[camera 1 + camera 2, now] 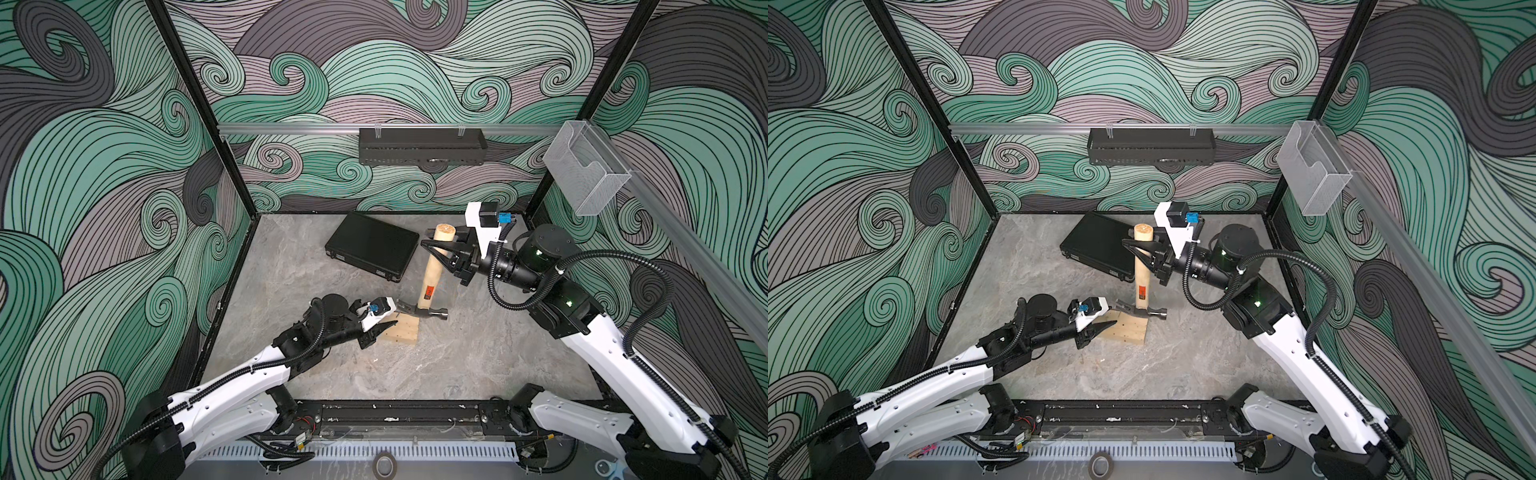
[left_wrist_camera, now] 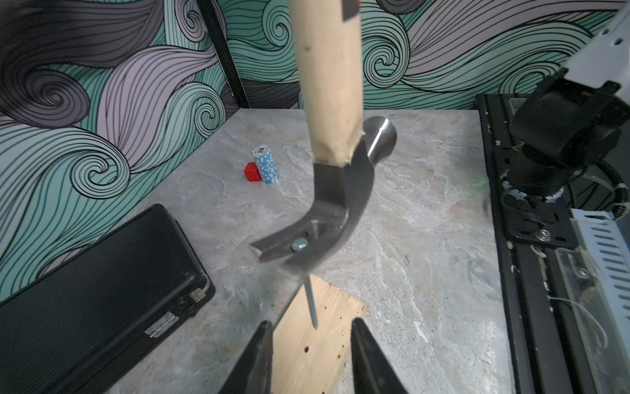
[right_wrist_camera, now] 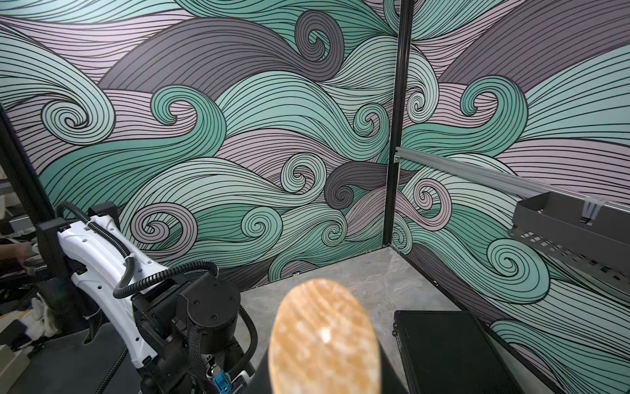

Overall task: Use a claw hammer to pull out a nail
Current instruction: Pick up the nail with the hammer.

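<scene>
Now: nail hooked, handle upright

Both top views: our right gripper (image 1: 439,245) (image 1: 1142,247) clamps the pale-handled, grey-headed claw hammer (image 1: 432,274) (image 1: 1143,272) near its butt, axis near-vertical, head over the plywood board (image 1: 403,334). Left wrist: the thin steel nail (image 2: 306,293) sits hooked in the claw, slanting toward our left gripper (image 2: 310,327), jaws apart astride the board; they are pinching nothing. Right wrist: only the butt.

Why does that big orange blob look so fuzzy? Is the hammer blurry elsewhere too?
Right wrist view: the blob is the claw hammer handle's end, too near the lens, out of focus. Left wrist view: the steel head is smeared along its lower edge above the nail, with glare on its round face. Both top views: the hammer looks sharp.
</scene>
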Controlling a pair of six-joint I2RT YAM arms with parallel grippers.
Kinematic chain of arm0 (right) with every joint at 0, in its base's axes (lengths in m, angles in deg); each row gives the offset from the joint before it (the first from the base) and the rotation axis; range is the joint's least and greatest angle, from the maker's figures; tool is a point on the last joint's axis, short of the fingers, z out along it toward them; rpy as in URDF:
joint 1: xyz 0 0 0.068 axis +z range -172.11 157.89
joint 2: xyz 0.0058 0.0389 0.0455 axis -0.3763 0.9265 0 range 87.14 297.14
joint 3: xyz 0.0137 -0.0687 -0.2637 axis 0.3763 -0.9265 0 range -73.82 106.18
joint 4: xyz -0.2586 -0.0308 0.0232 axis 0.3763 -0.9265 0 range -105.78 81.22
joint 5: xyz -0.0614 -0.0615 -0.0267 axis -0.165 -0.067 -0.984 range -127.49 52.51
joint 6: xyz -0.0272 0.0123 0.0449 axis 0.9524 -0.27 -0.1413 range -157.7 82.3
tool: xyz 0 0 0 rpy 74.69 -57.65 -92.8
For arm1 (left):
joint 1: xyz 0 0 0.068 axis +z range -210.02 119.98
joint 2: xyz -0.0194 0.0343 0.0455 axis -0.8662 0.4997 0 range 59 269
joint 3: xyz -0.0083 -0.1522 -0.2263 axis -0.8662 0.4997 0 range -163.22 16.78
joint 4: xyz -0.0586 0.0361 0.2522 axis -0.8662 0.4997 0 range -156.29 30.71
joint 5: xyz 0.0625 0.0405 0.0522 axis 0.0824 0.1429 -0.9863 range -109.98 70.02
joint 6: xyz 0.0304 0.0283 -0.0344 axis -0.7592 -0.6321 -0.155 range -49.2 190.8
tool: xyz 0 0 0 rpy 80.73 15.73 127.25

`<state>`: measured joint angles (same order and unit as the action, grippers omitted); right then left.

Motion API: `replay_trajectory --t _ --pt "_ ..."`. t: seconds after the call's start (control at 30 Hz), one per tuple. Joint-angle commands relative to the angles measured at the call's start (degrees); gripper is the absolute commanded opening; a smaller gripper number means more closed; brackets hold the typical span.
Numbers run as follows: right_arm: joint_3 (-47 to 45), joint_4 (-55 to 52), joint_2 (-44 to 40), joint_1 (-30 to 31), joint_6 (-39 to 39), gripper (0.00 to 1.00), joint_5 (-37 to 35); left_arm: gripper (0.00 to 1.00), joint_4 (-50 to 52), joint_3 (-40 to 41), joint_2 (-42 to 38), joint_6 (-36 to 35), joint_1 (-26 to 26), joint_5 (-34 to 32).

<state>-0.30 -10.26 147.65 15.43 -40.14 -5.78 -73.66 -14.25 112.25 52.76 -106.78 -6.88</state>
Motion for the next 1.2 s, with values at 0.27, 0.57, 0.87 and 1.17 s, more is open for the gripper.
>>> replay_trajectory --t 0.27,0.57,0.87,1.17 --pt "3.8 7.3 -1.5 2.5 1.5 0.0 -0.7 0.34 -5.7 0.8 3.6 2.1 -0.7 -1.8" --pt "3.1 7.5 -2.2 2.7 1.6 0.0 -0.8 0.17 -4.6 1.3 1.9 2.0 -1.5 -1.3" --pt "1.3 7.3 -3.4 3.0 2.6 0.0 -0.7 0.09 -2.2 -1.1 3.2 0.9 -1.9 -1.1" --pt "0.5 5.1 -4.3 2.9 3.8 0.0 0.0 0.08 -2.9 -1.0 3.2 1.9 -2.2 -2.8"
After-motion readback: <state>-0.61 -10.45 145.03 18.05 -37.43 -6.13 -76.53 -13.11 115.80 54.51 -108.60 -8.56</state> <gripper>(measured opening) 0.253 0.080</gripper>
